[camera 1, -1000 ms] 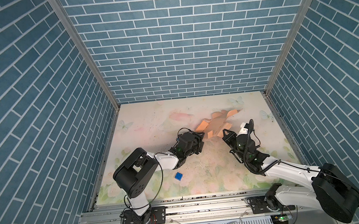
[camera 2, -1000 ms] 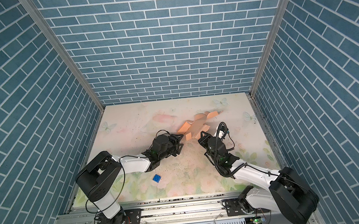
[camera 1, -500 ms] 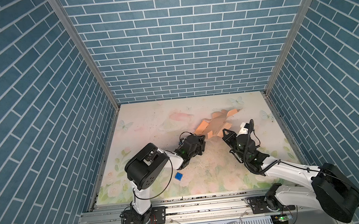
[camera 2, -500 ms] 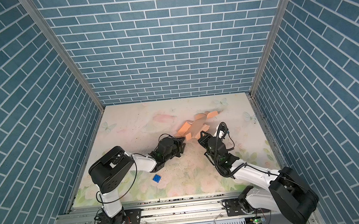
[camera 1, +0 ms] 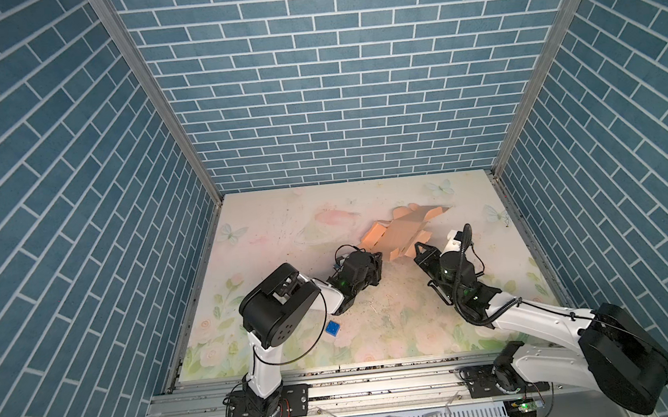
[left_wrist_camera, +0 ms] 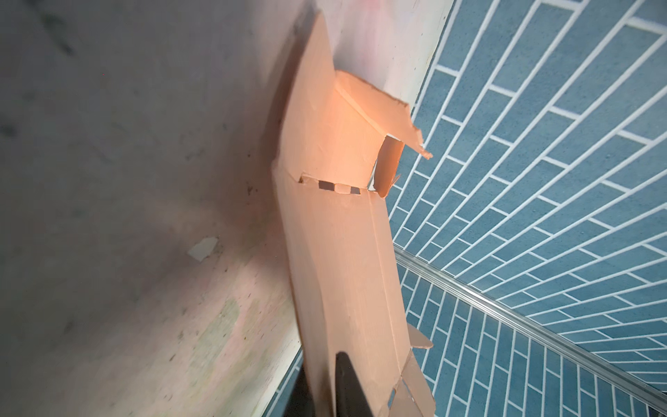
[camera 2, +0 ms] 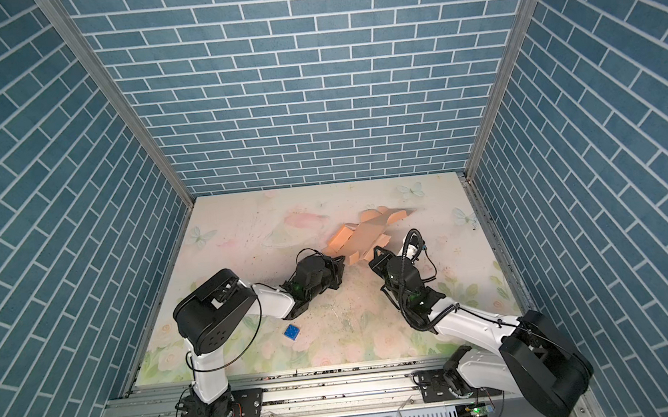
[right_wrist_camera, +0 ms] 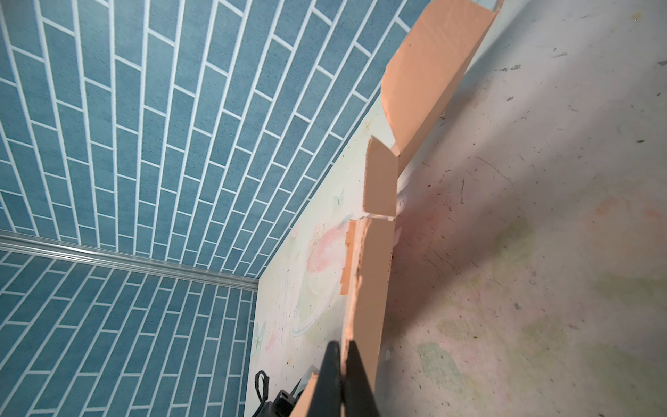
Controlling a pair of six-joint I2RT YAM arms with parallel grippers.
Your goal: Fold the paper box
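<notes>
I see the box (camera 1: 405, 230) partly folded, far on the tabletop (camera 1: 283, 222), just ahead of both arms. My left end effector (left_wrist_camera: 321, 375) is closing on one panel edge, and my right end effector (right_wrist_camera: 343, 348) pinches another flap tight.

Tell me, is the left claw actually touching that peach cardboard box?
Touching. In the left wrist view the left gripper is closing on a panel of the paper box, its dark fingers on either side of it but not yet tight.
</notes>
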